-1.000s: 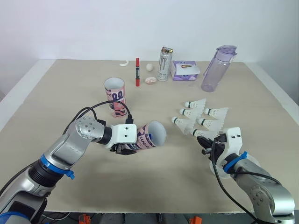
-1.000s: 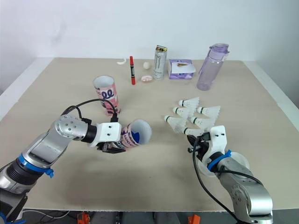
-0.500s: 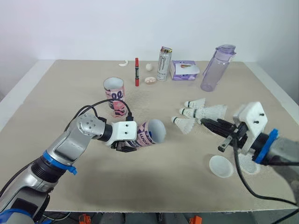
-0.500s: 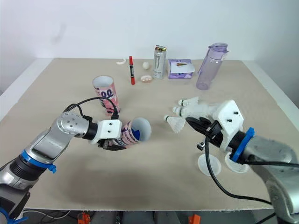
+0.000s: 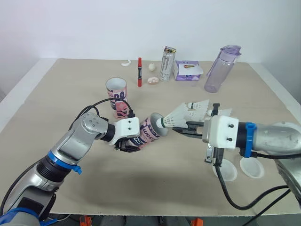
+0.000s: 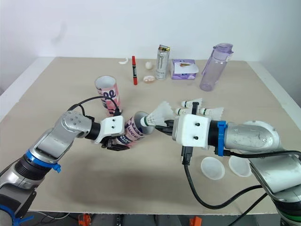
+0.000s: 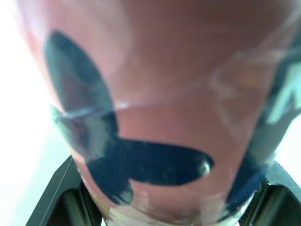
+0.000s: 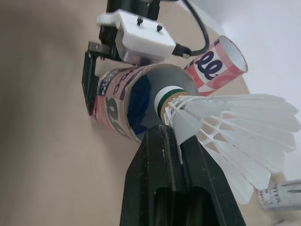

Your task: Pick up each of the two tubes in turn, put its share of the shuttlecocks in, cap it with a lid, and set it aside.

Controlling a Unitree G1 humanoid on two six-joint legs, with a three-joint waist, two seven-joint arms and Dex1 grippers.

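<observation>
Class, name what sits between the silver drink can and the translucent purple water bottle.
A small lilac packet lies between the silver can and the purple bottle, in both eye views.

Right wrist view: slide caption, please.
Right gripper holds shuttlecock cork-first at mouth of pink tube in left gripper.

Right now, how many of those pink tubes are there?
2. The tilted tube is gripped in the left claw; the upright tube stands on the table behind it.
</observation>
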